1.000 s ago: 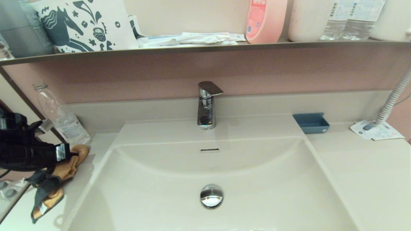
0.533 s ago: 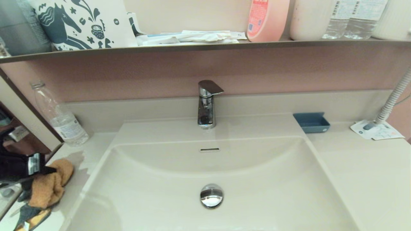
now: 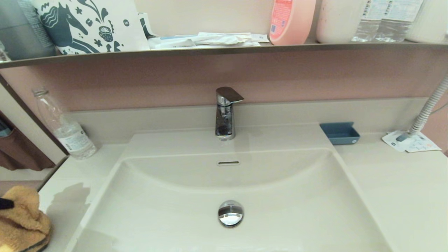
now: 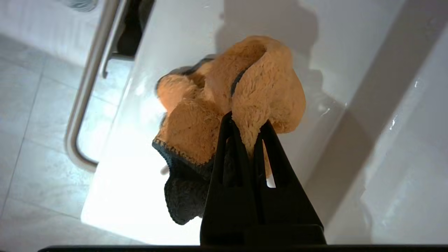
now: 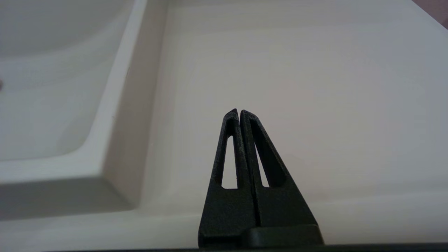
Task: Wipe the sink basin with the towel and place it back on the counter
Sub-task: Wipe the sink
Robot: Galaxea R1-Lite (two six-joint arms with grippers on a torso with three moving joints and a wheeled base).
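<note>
The fluffy orange towel (image 3: 21,218) hangs bunched at the head view's lower left corner, over the counter's (image 3: 71,168) front left edge. In the left wrist view my left gripper (image 4: 246,124) is shut on a fold of the towel (image 4: 266,87), whose dark trim dangles below; in the head view only a black fingertip (image 3: 5,203) shows. The off-white sink basin (image 3: 280,196) with its chrome drain plug (image 3: 230,213) and overflow slot (image 3: 228,163) lies to the right. My right gripper (image 5: 239,111) is shut and holds nothing, low over the counter (image 5: 297,87) right of the basin (image 5: 45,105).
A chrome faucet (image 3: 225,113) stands behind the basin. A clear bottle (image 3: 63,127) is at the counter's back left, a blue tray (image 3: 339,133) and a paper leaflet (image 3: 413,142) at the back right. A brown shelf (image 3: 224,50) above carries bottles and packets. A shadow falls on the left counter.
My left gripper has carried the towel leftward and toward the front, off the back left counter to the frame's lower left corner, and the arm has almost left the head view.
</note>
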